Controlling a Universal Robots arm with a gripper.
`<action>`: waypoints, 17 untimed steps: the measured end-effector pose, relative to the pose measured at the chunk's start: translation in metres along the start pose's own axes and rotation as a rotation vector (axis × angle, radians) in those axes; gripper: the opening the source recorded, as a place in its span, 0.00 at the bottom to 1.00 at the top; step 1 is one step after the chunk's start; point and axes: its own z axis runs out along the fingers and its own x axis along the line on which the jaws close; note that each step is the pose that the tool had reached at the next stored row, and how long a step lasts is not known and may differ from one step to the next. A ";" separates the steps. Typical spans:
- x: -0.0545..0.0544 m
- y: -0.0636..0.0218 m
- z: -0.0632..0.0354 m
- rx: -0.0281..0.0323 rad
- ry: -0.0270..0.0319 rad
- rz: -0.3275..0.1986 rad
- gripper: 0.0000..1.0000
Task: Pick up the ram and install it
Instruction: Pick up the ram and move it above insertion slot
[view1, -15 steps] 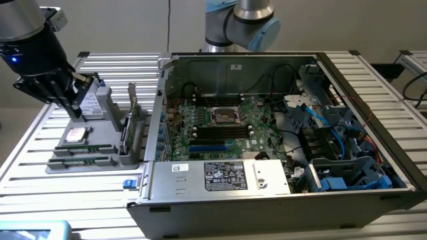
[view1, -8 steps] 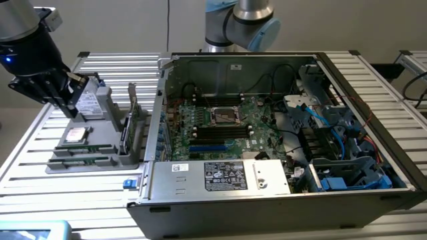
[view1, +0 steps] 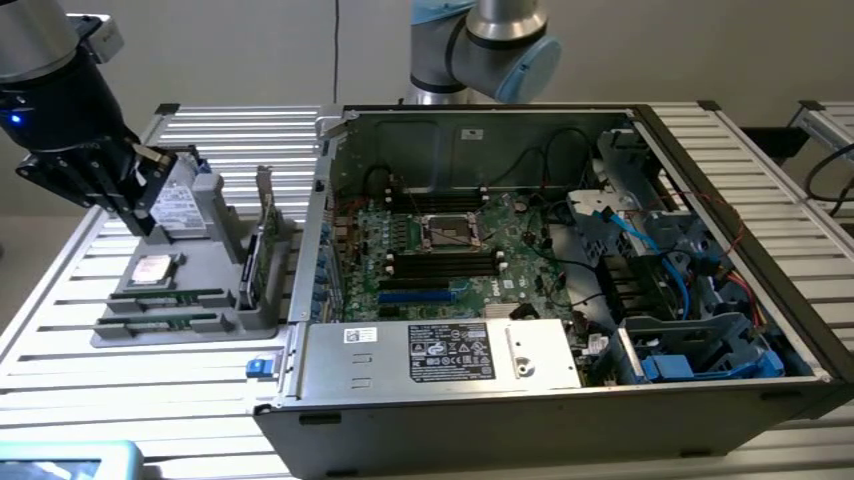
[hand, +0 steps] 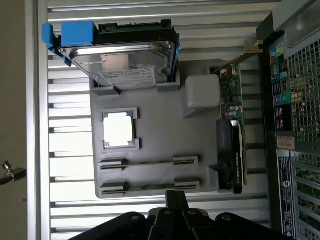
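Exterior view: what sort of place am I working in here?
Probably a robotics lab bench for PC assembly: an open computer case on a slatted aluminium table, beside a grey fixture holding loose parts.

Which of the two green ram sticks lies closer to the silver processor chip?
The ram stick beside the silver chip; the other ram stick lies by the grey tray's edge.

i work in a robotics lab, some kind of test cell. my jointed arm (view1: 483, 45) stands over a bench (view1: 200, 125) of bare aluminium slats. a desktop computer case (view1: 534, 430) lies open with its motherboard (view1: 441, 245) showing. a grey moulded fixture (hand: 165, 140) holds the ram (view1: 171, 297), a hard drive (hand: 125, 55) and a processor (hand: 119, 129) in fitted slots. behind it all is a plain wall (view1: 240, 50).
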 end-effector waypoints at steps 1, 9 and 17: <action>0.000 0.0000 0.0000 0.0000 0.0000 0.000 0.11; 0.000 0.0000 0.0000 -0.0005 0.0027 -0.079 0.11; 0.000 0.0000 0.0001 -0.0012 0.0101 -0.224 0.11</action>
